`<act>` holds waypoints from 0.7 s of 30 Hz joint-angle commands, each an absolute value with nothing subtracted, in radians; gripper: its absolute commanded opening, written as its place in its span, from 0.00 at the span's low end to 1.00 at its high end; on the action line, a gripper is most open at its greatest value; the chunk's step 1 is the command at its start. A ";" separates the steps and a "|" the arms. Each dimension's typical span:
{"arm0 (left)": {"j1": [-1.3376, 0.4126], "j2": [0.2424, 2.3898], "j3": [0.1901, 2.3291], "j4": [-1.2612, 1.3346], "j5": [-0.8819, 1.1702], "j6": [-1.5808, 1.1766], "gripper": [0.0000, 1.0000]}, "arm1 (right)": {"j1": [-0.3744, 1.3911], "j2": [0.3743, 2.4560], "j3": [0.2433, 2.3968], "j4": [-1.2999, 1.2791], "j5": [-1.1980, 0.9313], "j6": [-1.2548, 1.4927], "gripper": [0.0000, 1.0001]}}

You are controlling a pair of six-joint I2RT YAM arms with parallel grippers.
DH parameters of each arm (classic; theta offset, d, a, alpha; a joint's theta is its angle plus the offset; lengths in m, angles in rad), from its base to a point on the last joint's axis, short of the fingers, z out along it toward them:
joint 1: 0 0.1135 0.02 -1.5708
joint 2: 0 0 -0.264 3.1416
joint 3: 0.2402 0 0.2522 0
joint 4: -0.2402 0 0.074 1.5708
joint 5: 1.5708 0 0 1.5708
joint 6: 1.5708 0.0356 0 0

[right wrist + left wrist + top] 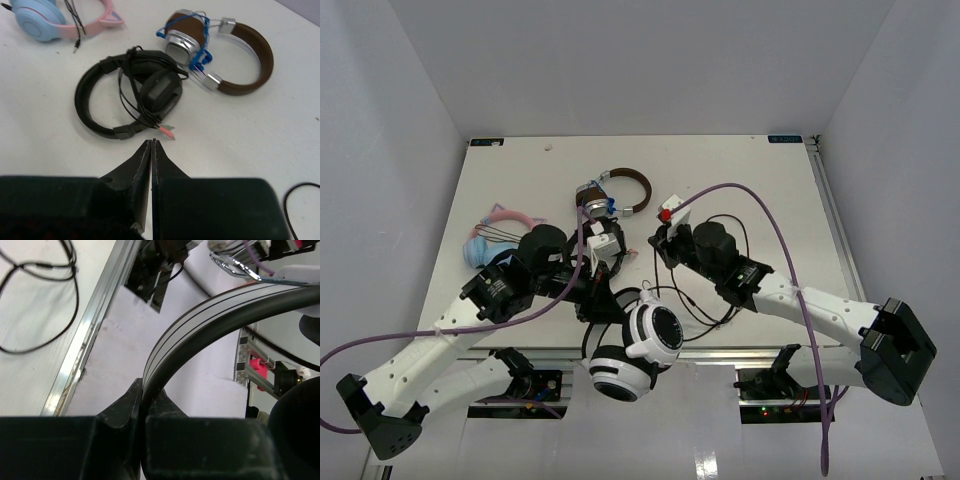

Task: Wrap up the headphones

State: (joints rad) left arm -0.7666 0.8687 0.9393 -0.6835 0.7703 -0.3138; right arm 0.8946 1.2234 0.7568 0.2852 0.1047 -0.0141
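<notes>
Over the table's [740,170] near edge, white headphones [640,350] gripped.
Left gripper [143,392] clamps their headband [200,315]; right gripper [151,146] fingers together on their thin black cable.

Left arm [430,355] and right arm [820,305]: white shell links, black cylindrical joint housings, thin purple cable [725,185] running off each. Left tool [145,390] and right tool [151,145]: matte-black tapered fingers, lightly scuffed.
</notes>
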 commanded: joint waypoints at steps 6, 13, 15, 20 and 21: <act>-0.765 0.965 0.972 -0.845 0.388 -0.182 0.00 | 0.849 1.189 0.992 0.018 0.128 -0.074 0.08; -0.769 1.103 1.038 -0.863 0.212 -0.185 0.00 | 0.844 1.227 1.132 -0.197 0.124 -0.086 0.08; -0.770 1.132 1.058 -0.864 0.147 -0.189 0.00 | 0.844 1.232 1.154 -0.232 0.118 -0.087 0.08; -0.770 1.208 1.092 -0.867 -0.051 -0.200 0.00 | 0.845 1.243 1.184 -0.293 0.082 -0.078 0.08; -0.770 1.218 1.095 -0.869 -0.087 -0.208 0.00 | 0.844 1.239 1.178 -0.293 0.073 -0.077 0.08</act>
